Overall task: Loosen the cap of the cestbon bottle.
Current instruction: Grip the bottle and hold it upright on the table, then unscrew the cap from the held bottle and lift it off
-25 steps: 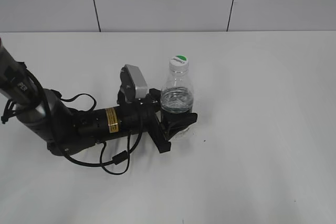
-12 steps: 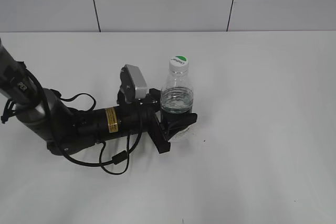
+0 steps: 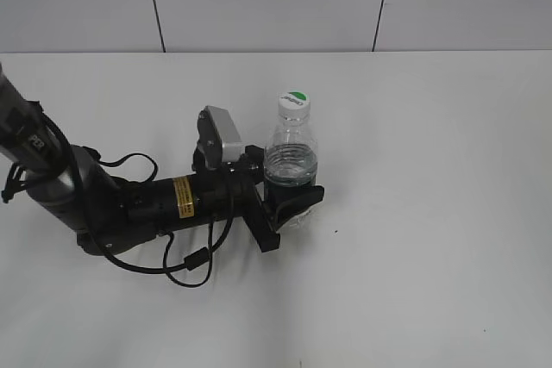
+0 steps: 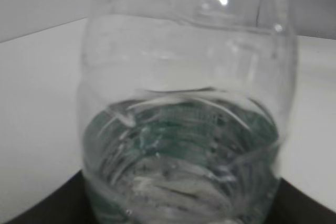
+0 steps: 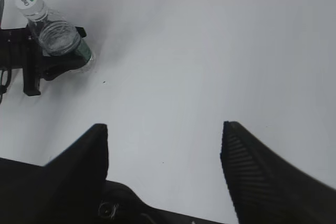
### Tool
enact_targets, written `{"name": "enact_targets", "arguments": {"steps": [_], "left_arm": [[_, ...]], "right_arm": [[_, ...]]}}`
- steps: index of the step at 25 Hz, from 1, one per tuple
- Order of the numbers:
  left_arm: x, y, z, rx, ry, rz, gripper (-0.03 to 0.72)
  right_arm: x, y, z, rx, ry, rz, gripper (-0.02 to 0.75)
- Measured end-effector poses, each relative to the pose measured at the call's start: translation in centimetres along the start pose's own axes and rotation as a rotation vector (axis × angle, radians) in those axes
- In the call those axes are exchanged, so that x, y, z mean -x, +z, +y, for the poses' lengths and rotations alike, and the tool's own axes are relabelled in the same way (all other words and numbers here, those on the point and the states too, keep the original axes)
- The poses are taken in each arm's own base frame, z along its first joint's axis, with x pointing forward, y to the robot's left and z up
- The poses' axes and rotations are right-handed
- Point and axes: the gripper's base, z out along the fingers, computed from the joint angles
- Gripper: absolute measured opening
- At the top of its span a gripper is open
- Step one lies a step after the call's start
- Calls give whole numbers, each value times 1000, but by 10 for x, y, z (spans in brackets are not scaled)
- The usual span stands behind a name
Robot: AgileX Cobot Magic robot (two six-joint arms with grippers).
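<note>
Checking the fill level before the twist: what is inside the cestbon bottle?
The cestbon bottle looks clear and empty above its green label. Lower down, water is visible inside. The cap is on.

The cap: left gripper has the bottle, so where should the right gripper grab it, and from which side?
Grip the cap around its round side wall, coming straight down from above. The bottle stands upright with the left gripper clamped low on its body, so the top is clear. The right gripper is open and well off to the side.
</note>
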Motion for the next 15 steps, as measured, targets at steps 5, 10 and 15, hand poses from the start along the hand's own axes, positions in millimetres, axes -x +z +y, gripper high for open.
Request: {"name": "enact_targets", "arguments": {"steps": [5,10,15], "left_arm": [[0,0,0,0,0,-1,400],[0,0,0,5,-2,-3,400],[0,0,1,6,-2,-4,400]], "right_arm": [[55,47,-17,57,36,175,515],[83,85,-30,74,75,252,515],[98,118,-30,99,105,313,515]]}}
